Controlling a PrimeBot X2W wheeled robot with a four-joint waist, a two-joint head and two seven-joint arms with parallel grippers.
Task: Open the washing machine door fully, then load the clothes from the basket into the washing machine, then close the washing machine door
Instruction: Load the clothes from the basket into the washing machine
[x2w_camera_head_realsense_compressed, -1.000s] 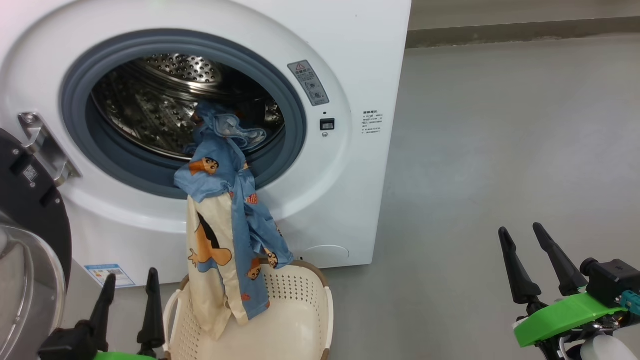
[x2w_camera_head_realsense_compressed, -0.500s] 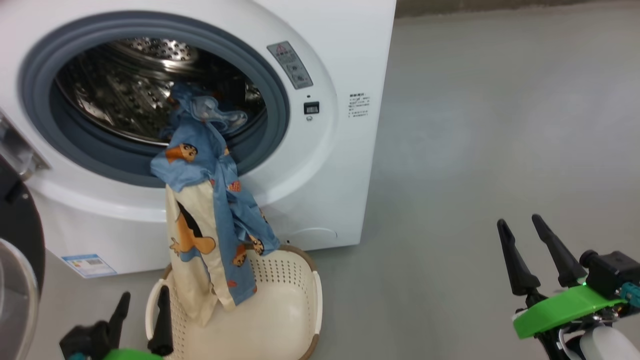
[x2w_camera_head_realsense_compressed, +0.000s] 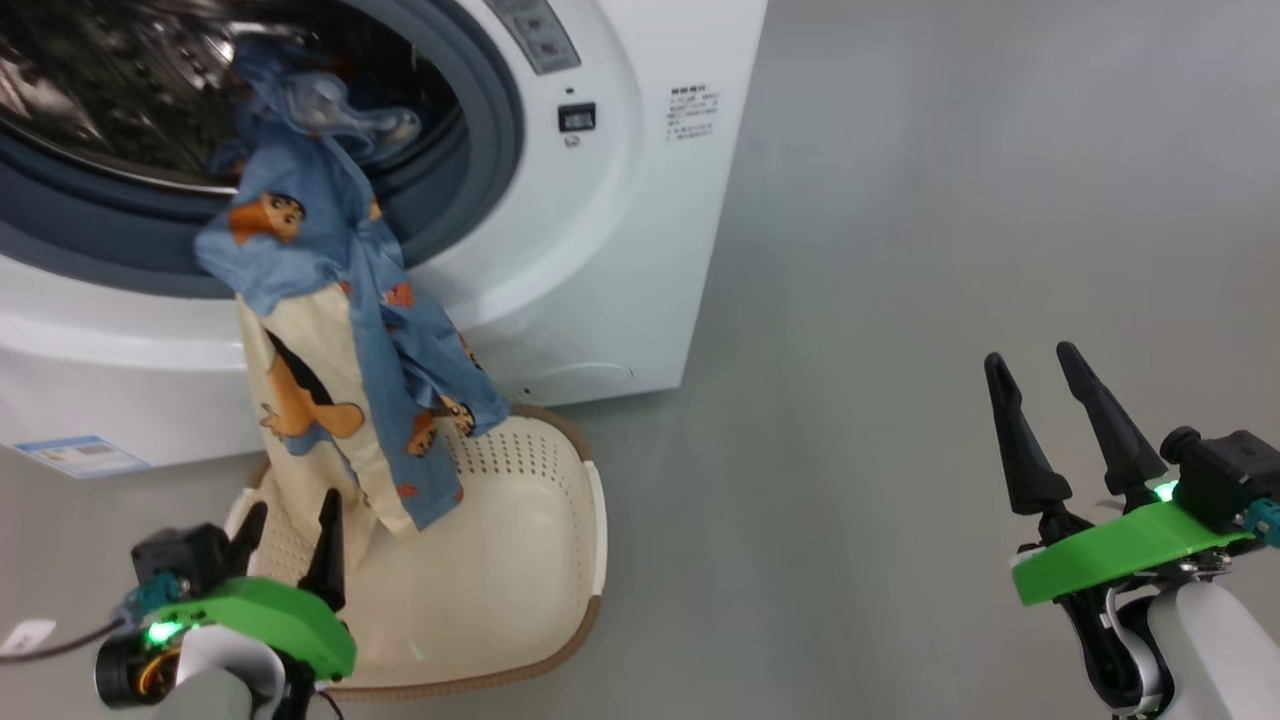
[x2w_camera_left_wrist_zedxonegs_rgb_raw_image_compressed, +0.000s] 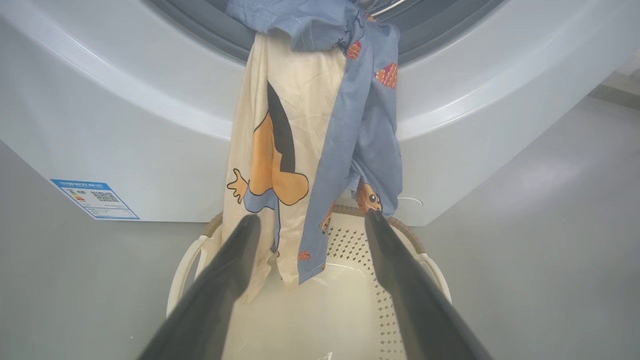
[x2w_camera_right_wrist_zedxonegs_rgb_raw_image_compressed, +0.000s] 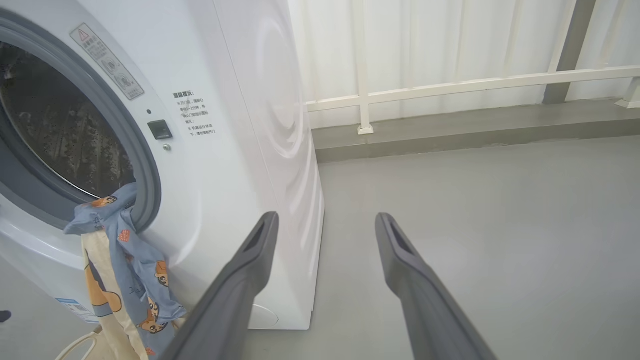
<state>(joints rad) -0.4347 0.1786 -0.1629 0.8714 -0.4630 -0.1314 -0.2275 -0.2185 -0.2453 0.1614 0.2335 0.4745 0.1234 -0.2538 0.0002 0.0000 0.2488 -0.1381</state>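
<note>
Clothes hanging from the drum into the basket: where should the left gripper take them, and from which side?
Grip the clothes on the hanging cream-and-blue strip, just above the basket rim. Come straight from the front with the open left gripper, one finger either side. The strip hangs narrow and free there, while its top is draped over the lip of the washing machine.

Floor (x2w_camera_head_realsense_compressed: 900, 250): plain grey, smooth and faintly glossy; it took up the right half of the head view.
Washing machine (x2w_camera_head_realsense_compressed: 620, 250): a white box that stood directly on the floor at the upper left of the head view, its lower right corner near mid-frame.
Basket (x2w_camera_head_realsense_compressed: 598, 520): cream, perforated and brown-rimmed; it sat on the floor at lower left, just in front of the machine's base.
Kerb (x2w_camera_right_wrist_zedxonegs_rgb_raw_image_compressed: 450, 132): a darker grey raised strip along the floor's far edge, upper right of the right wrist view, with a white railing post (x2w_camera_right_wrist_zedxonegs_rgb_raw_image_compressed: 361, 75) footed on it.
</note>
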